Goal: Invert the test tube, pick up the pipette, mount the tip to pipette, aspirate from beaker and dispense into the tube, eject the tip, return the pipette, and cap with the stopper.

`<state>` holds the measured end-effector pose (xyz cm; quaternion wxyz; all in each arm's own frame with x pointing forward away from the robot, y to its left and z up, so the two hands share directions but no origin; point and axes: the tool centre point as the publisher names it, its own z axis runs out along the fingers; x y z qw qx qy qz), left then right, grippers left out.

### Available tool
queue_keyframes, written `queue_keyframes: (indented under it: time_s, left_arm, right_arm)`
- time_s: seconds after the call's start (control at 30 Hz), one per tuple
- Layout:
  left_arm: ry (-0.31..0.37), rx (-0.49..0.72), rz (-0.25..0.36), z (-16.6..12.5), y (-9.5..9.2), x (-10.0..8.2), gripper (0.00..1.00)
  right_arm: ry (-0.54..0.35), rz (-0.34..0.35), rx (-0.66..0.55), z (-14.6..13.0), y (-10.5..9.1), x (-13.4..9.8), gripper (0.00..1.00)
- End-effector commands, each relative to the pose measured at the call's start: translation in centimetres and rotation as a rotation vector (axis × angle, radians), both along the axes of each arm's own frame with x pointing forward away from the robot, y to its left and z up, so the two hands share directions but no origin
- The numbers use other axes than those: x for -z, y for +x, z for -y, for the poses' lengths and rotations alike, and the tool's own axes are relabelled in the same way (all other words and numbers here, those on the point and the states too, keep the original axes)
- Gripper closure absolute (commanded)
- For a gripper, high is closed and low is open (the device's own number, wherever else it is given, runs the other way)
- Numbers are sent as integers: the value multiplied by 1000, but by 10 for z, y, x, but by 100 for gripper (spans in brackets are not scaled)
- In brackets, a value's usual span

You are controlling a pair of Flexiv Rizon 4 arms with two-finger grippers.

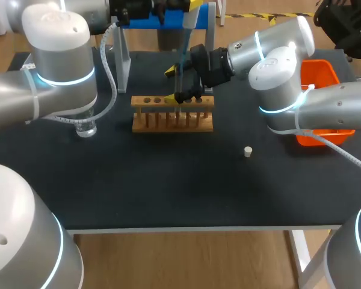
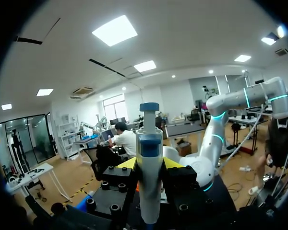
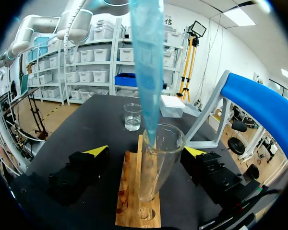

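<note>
A clear test tube [image 3: 156, 163] stands upright in the wooden rack [image 1: 172, 114]. My right gripper [image 3: 145, 151] is open, its yellow-tipped fingers wide apart on either side of the tube and not touching it. My left gripper [image 2: 150, 165] is shut on the blue and white pipette [image 2: 149, 163], high above the rack [image 3: 134, 211]. The pipette's long blue tip [image 3: 148, 62] points down into the tube's mouth. In the head view the pipette [image 1: 186, 27] hangs over the tube [image 1: 179, 87], with the right gripper [image 1: 171, 85] around it. A small white stopper [image 1: 248, 152] lies on the mat.
A glass beaker [image 1: 86, 127] with clear liquid stands left of the rack, also seen beyond it [image 3: 133, 116]. A white tip box [image 3: 172, 105] and the blue pipette stand [image 1: 150, 21] are at the back. An orange bin [image 1: 322, 78] sits at the right.
</note>
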<state>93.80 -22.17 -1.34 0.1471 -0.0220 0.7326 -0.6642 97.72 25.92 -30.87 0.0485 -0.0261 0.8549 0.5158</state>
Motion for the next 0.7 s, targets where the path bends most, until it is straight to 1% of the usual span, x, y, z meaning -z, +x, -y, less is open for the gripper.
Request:
queue_keyframes:
  time_s: [0.03, 0.43, 0.7]
  left_arm:
    - [5, 5, 1, -2, -2, -4, 100]
    - [10, -11, 6, -4, -10, -6, 100]
    - [14, -71, 15, -19, -24, -7, 100]
  right_arm:
    - [0, 0, 0, 0, 0, 0, 0]
    - [0, 0, 0, 0, 0, 0, 0]
    - [0, 0, 0, 0, 0, 0, 0]
